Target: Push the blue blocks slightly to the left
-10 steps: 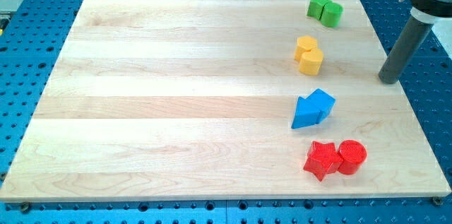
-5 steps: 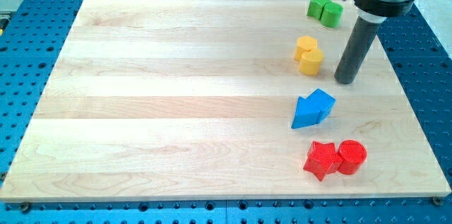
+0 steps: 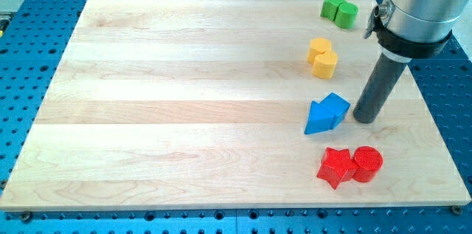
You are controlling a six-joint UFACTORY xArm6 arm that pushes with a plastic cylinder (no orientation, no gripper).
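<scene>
Two blue blocks lie touching on the wooden board at the view's right: a blue cube and a blue triangular block to its lower left. My tip rests on the board just to the right of the blue cube, a small gap apart from it. The dark rod rises from the tip toward the view's top right.
A red star block and a red cylinder sit below my tip. Two yellow blocks lie above the blue pair. Two green blocks sit at the board's top right corner. The board's right edge is close.
My tip has moved from the board's right edge leftward, then down toward the view's bottom, ending beside the blue cube. No block has moved.
</scene>
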